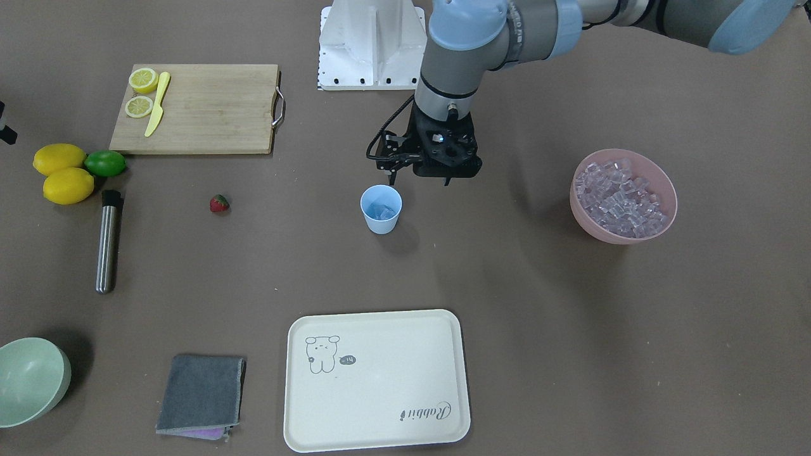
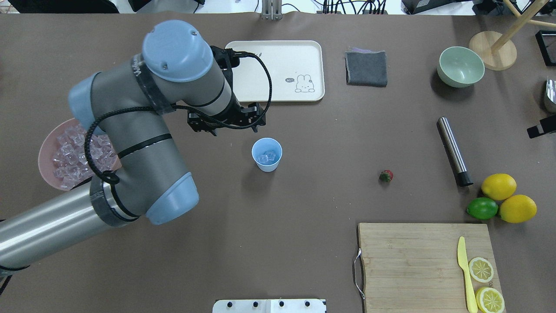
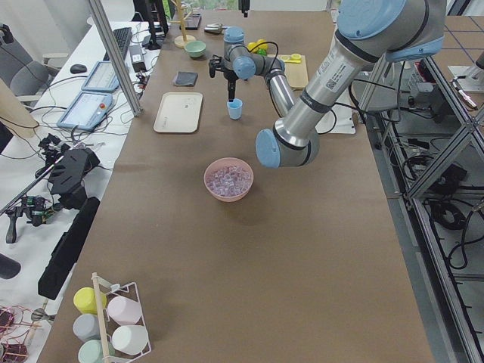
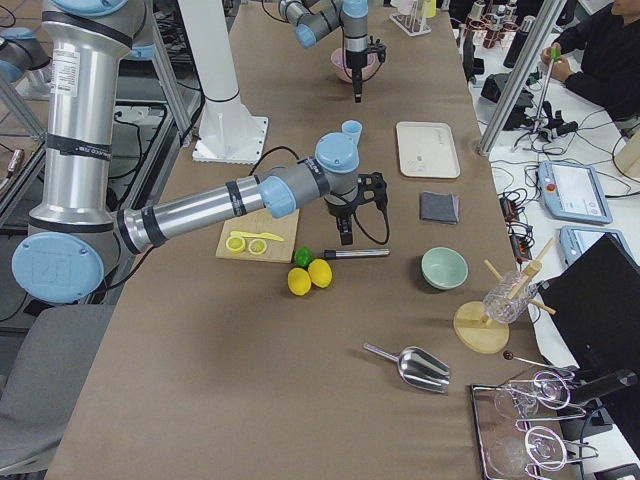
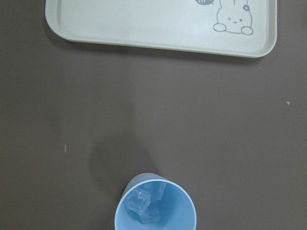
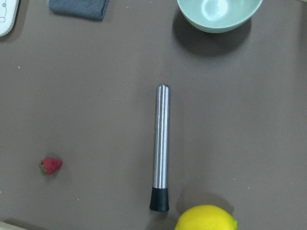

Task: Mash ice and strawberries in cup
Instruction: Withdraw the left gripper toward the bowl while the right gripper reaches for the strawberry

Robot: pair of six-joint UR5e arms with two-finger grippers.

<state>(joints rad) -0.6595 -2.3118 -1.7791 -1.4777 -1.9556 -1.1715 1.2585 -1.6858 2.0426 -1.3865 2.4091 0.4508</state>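
Overhead exterior first: looks like the tail end of the ice-loading step. Can see a few cubes of ice [image 2: 266, 157] already down in the cup [image 2: 266, 154], parked upright just left of frame centre, mouth up, wide rim on top, long axis straight up and down. Left gripper [image 2: 236, 130] hanging just up-left of the rim, not touching, holding nothing, fingers spread as far as can be made out. Plenty more cubes over in the pink bowl [image 2: 42, 164] at mid-left, half hidden behind the arm. Strawberry [image 2: 385, 175] not yet in, lying on its side on the bare table right of centre, well apart from the cup; leafy end toward frame left, red tip toward frame right, so long axis roughly left-right, though pretty small to be sure. Guessing next up: get that berry into the cup, then grab the steel muddler [image 2: 451, 151], lying near the right side, long axis running top to bottom with a slight lean, black end at the bottom toward the lemons [image 2: 498, 186]. Would call for a pinch across the berry's short width, then a clean drop over the rim without tipping a light cup. Right gripper [image 4: 345, 230] best caught in the exterior right view, hovering around the muddler; can't tell whether spread or pressed together.
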